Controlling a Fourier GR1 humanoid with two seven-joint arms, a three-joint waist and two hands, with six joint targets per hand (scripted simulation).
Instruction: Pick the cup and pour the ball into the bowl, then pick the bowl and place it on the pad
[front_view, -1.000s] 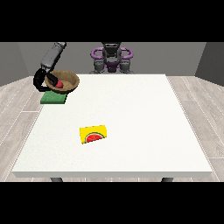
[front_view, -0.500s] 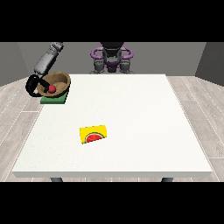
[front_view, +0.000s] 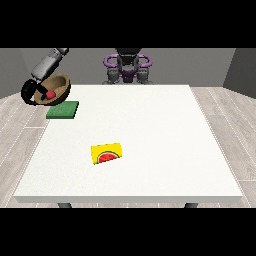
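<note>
Bowl (front_view: 55, 89) (ball (front_view: 50, 94) inside) above pad (front_view: 63, 109), left of table (front_view: 150, 125)

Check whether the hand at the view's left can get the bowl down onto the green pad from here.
Probably yes: that hand holds the bowl tilted beyond the table's edge, the green pad lies close by, bare.

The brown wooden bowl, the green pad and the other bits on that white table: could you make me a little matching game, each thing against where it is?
Things:
1. brown wooden bowl
2. small red ball
3. flat green square pad
4. yellow cup with a watermelon picture

Places:
A. lying flat near the table's middle
B. inside the bowl
C. held up at the view's left, tilted
D. lying at the table's far left corner

Pairs: 1-C, 2-B, 3-D, 4-A
</note>
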